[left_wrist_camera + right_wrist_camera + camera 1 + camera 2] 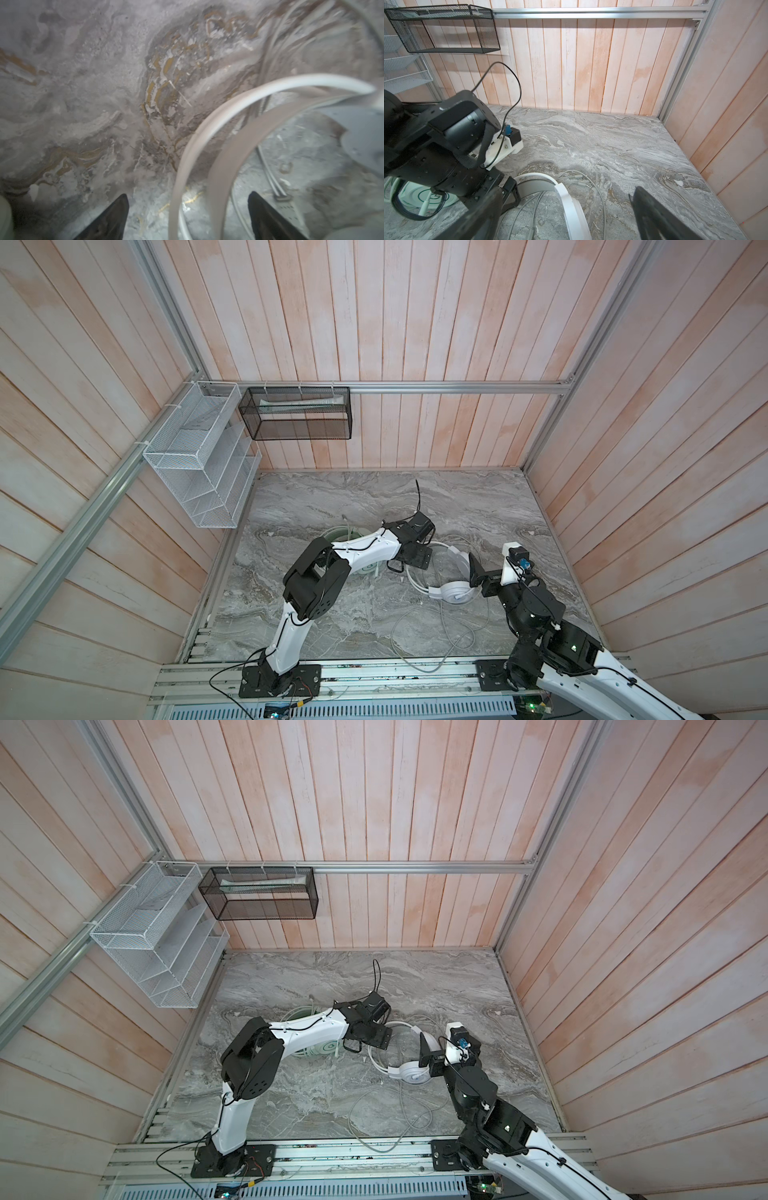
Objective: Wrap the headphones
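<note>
The white headset (455, 593) lies on the marble tabletop (332, 497) between the two arms, and its grey cord (436, 639) trails from it in loose loops to the front rail (374, 672). The mint-green headset (368, 568) lies just past the white headset's arch. In both top views the left forearm (365, 549) covers most of it, while the right wrist view shows its ringed cup (425, 195) under that arm's wrist. The left hand (188, 216) is spread; only the blurred left wrist view shows the white headband (207, 128) passing unclamped between its fingers. The right hand (571, 216) is also spread, astride a white ear cup (575, 209). The white headset's arch bulges toward the left arm, its cups toward the right. A black mesh basket (299, 412) and a white wire rack (195, 464) hang on the walls, well apart from it
</note>
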Motion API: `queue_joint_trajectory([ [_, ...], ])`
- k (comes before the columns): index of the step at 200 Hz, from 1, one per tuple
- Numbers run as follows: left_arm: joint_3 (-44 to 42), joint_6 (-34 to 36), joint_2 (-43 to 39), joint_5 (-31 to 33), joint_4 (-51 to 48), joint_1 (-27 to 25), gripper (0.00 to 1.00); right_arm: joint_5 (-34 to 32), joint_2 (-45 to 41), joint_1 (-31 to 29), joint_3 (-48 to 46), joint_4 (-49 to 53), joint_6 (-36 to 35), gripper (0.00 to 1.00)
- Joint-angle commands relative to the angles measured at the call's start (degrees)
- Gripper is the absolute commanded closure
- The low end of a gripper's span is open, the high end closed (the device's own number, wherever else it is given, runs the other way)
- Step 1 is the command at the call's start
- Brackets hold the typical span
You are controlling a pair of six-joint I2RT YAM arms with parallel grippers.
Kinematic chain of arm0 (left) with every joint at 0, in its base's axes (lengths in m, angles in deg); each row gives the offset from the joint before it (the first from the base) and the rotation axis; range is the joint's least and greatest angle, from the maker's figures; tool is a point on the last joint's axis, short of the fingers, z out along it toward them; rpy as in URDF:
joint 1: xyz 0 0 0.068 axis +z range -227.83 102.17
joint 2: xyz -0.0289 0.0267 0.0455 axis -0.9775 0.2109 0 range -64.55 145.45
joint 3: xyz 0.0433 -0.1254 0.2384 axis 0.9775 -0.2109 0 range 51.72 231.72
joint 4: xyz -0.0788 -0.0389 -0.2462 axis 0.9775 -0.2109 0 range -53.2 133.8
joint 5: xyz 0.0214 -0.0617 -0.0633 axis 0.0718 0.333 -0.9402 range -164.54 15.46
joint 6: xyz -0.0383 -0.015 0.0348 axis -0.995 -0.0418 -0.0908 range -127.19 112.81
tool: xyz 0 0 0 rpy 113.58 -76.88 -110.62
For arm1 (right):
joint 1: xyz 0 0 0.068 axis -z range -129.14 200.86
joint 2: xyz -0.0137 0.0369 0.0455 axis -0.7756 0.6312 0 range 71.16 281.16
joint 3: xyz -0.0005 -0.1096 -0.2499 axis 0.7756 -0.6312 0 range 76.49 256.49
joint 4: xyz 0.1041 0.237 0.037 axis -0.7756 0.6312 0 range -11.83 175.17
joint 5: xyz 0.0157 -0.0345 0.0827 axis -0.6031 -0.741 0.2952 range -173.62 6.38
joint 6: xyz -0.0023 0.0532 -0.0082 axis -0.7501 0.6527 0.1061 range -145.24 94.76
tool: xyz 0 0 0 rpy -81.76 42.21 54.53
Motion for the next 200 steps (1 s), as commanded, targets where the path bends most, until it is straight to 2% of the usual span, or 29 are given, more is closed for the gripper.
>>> queue_joint_trajectory([
  [1,1.65,-0.5,1.13,2.65,-0.86,-0.23,0.13,0.28,0.11,0.16,0.99,-0.45,-0.72,0.01],
  [28,1.72,-0.65,2.05,2.14,-0.18,-0.32,0.22,0.34,-0.02,0.16,0.9,-0.41,-0.7,0.01],
  [59,1.47,-0.28,2.88,1.77,0.0,-0.44,0.4,0.35,0.11,0.17,0.93,-0.48,-0.72,0.01],
  [85,0.36,-0.18,2.75,1.94,0.68,-0.44,0.47,0.34,0.2,0.21,0.91,-0.53,-0.64,0.01],
  [138,1.33,0.94,3.16,2.82,-0.33,-0.36,0.73,0.26,0.95,0.16,0.66,-0.66,-0.89,0.01],
  [200,5.29,0.86,-1.72,5.56,-3.63,-0.36,0.91,0.26,0.79,0.23,0.67,-0.61,-0.93,0.01],
])
